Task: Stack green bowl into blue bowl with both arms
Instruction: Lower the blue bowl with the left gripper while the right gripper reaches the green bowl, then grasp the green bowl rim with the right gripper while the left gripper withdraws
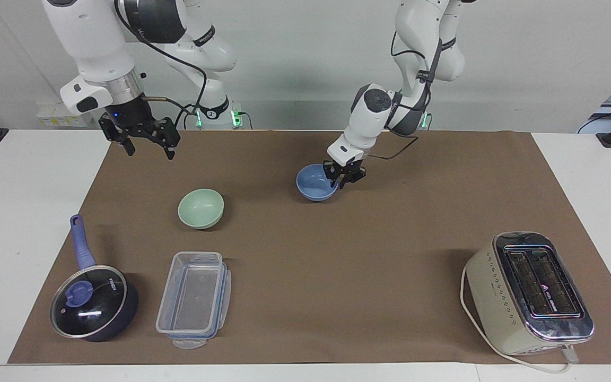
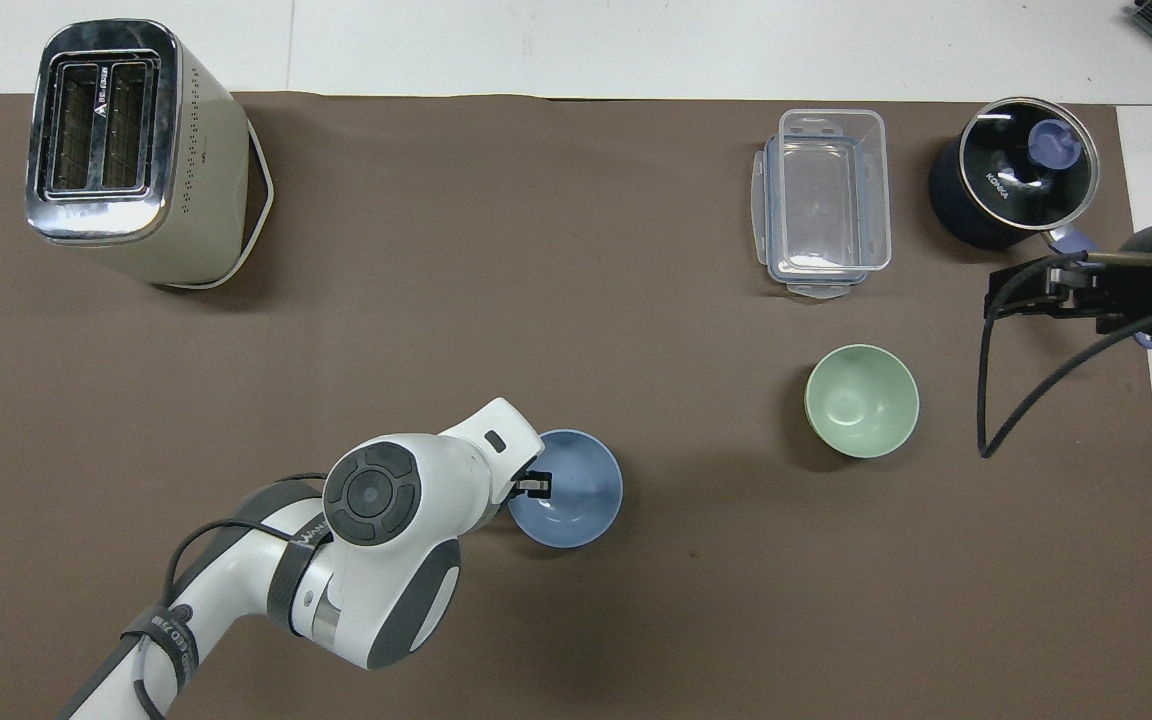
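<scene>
The periwinkle-blue bowl (image 1: 313, 184) is upright near the middle of the brown mat, low over it or just on it. My left gripper (image 1: 339, 179) is opening at the bowl's rim on the side toward the left arm's end. In the overhead view the blue bowl (image 2: 576, 492) shows with the left gripper (image 2: 534, 487) at its rim. The pale green bowl (image 1: 201, 208) stands alone on the mat toward the right arm's end and also shows in the overhead view (image 2: 861, 400). My right gripper (image 1: 147, 146) is open and empty, raised over the mat's edge at the right arm's end.
A cream toaster (image 1: 529, 292) stands far from the robots at the left arm's end. A clear plastic container (image 1: 194, 297) and a dark blue lidded saucepan (image 1: 93, 303) lie farther from the robots than the green bowl. The brown mat (image 1: 337, 276) covers the table.
</scene>
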You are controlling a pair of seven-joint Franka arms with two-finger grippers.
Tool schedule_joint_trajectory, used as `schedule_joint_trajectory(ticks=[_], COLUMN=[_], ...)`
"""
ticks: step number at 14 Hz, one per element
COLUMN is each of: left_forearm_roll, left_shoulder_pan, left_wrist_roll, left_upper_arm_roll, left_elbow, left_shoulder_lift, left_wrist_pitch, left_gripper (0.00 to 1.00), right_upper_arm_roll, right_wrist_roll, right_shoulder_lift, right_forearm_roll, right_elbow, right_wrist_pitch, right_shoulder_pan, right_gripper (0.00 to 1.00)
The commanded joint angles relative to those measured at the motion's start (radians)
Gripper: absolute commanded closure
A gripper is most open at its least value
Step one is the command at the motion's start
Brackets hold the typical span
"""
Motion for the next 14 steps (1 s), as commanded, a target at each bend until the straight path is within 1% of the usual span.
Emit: schedule_joint_trajectory(ticks=[1, 3, 5, 8, 9, 11, 14], left_forearm_roll=[-0.013, 0.005, 0.043, 0.119, 0.122, 0.126, 0.200], left_shoulder_pan=[0.018, 0.091, 0.169, 0.289, 0.334, 0.409, 0.499], left_wrist_roll=[-0.001, 0.003, 0.011, 0.034, 0.066, 0.156, 0.273], left_upper_arm_roll=[0.017, 0.016, 0.016, 0.014, 0.016, 0.016, 0.016], left_elbow=[0.021, 0.096, 0.159, 0.279, 0.313, 0.374, 0.462], left_shoulder_lift=[-0.026, -0.019, -0.026, -0.026, -0.026, -0.026, -0.038], left_wrist_pitch=[-0.048, -0.137, -0.214, -0.372, -0.413, -0.490, -0.617], left_gripper=[0.00, 0.00, 0.00, 0.00, 0.00, 0.00, 0.00], right_upper_arm_roll=[0.001, 0.001, 0.001, 0.001, 0.001, 0.001, 0.001], right_wrist_roll=[0.002, 0.002, -0.008, -0.028, -0.030, -0.036, -0.038], right_shoulder_lift=[-0.055, -0.057, -0.049, -0.037, -0.031, 0.014, 0.087], right_forearm_roll=[0.015, 0.015, 0.015, 0.015, 0.015, 0.015, 0.015], right_elbow=[-0.174, -0.247, -0.356, -0.513, -0.540, -0.551, -0.553], right_wrist_pitch=[0.107, 0.166, 0.274, 0.452, 0.483, 0.505, 0.600], right_shoulder_pan=[-0.014, -0.018, -0.037, -0.041, -0.046, -0.048, -0.055], right_gripper=[0.00, 0.00, 0.00, 0.00, 0.00, 0.00, 0.00])
